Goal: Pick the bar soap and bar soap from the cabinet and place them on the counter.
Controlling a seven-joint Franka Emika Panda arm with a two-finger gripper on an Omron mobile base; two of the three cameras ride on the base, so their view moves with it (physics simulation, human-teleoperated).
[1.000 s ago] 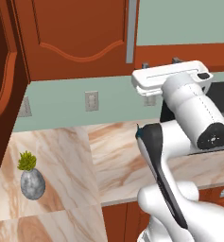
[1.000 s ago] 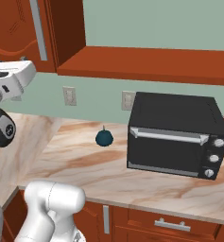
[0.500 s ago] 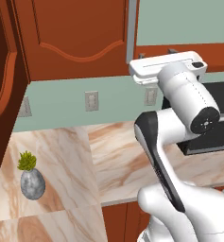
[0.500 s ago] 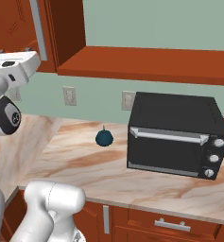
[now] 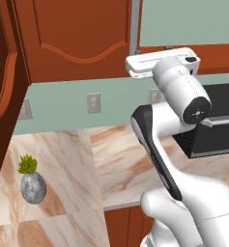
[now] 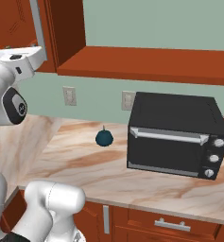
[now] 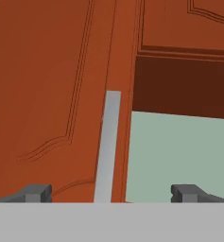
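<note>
The cabinet (image 5: 77, 38) is reddish-brown wood with an arched-panel door, and that door is closed. Its long grey handle (image 7: 108, 146) runs up the door's edge in the hand view, just in front of my gripper (image 7: 111, 193). The jaws are open, one dark fingertip (image 7: 35, 193) to each side of the handle's lower end, with nothing between them. From the base views, my white hand (image 5: 159, 60) is raised level with the cabinet's bottom edge, beside the handle (image 6: 38, 28). Both bar soaps are out of view. The beige marble counter (image 5: 121, 154) lies below.
A black toaster oven (image 6: 175, 134) stands on the counter at the right. A small dark teal round object (image 6: 104, 137) sits by the wall. A plant in a grey vase (image 5: 31, 181) stands at the left. A dark wooden panel (image 5: 0, 96) juts in at the far left.
My hand has risen and moved in toward the cabinet door's handle. The jaws have stayed open.
</note>
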